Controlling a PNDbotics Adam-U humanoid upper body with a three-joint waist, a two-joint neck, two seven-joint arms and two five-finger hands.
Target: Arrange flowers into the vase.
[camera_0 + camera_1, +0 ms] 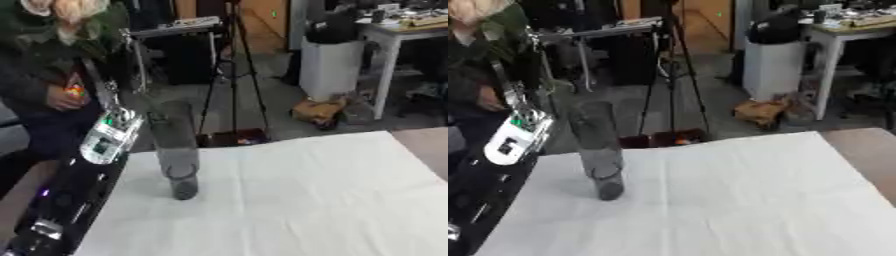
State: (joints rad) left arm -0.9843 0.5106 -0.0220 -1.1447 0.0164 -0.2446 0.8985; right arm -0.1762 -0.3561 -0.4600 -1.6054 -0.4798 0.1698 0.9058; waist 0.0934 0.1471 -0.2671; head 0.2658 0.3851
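Note:
A tall grey see-through vase (175, 150) stands on the white tablecloth (289, 200) near the table's left edge, leaning slightly. I see no flower in it. My left arm comes up along the table's left side, black with a white wrist piece and a green light. My left hand (121, 116) is blurred just left of the vase's upper part, and it holds a bunch of pale peach flowers with green leaves. A person beyond the table's left corner holds something small, red and yellow (77, 91). My right hand is out of view.
Behind the table stand a black tripod (233, 75), a white bin (331, 67) and a desk (411, 30) at the back right. A brown bag (317, 111) lies on the floor. The bare brown tabletop (429, 145) shows at the right edge.

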